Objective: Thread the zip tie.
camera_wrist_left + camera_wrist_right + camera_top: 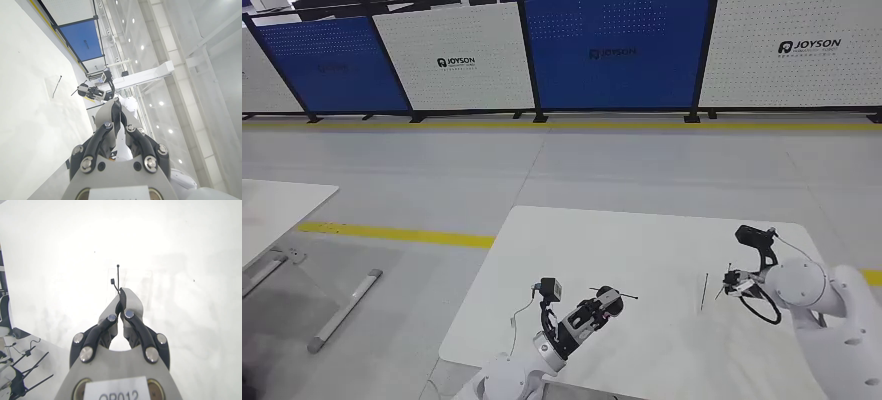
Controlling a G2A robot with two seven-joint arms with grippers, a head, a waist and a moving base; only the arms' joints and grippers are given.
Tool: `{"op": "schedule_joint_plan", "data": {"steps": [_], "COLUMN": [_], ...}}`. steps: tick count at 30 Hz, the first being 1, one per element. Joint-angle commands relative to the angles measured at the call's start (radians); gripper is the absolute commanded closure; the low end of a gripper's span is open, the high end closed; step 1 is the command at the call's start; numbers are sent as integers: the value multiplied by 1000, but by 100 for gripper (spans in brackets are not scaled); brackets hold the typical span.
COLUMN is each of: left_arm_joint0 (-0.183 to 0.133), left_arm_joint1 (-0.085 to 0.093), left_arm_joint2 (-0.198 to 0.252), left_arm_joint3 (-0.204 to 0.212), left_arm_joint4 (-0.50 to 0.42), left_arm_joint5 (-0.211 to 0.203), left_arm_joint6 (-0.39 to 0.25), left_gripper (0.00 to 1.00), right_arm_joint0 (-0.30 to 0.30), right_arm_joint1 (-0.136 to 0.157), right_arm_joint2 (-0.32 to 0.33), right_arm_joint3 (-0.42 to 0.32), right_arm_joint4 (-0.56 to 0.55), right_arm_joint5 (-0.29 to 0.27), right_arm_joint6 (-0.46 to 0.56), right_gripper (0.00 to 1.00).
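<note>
Top view: left claw (609,298) pinched tight on zip tie (629,296) above bench (642,240); right claw (731,283) clamping second zip tie (112,281); spare zip tie (704,290) flat on bench.

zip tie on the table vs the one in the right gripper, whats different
The loose zip tie lies flat on the table; the held zip tie is pinched in the shut right gripper. The loose one shows full length; the held one's middle is hidden. Both are black.
</note>
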State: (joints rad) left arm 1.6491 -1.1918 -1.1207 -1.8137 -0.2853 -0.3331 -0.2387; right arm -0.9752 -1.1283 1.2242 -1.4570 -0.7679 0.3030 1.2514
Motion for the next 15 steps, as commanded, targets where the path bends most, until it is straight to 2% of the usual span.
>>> {"op": "schedule_joint_plan", "data": {"steps": [1, 5, 8, 9, 15], "left_arm_joint0": [0, 0, 0, 0, 0], "left_arm_joint1": [0, 0, 0, 0, 0], "left_arm_joint2": [0, 0, 0, 0, 0], "left_arm_joint3": [0, 0, 0, 0, 0], "left_arm_joint4": [0, 0, 0, 0, 0], "left_arm_joint5": [0, 0, 0, 0, 0], "left_arm_joint6": [0, 0, 0, 0, 0], "left_gripper": [100, 100, 100, 100, 100], "right_arm_joint0": [-18, -65, -121, -135, -136], "right_arm_joint1": [5, 16, 16, 16, 16], "right_arm_joint2": [21, 77, 125, 133, 131], "right_arm_joint3": [-36, -114, -172, -170, -168], "right_arm_joint4": [0, 28, 142, 173, 173], "right_arm_joint5": [-3, -6, -21, -27, -26], "right_arm_joint6": [3, -6, -52, -52, -54], "right_gripper": [100, 100, 100, 100, 100]}}
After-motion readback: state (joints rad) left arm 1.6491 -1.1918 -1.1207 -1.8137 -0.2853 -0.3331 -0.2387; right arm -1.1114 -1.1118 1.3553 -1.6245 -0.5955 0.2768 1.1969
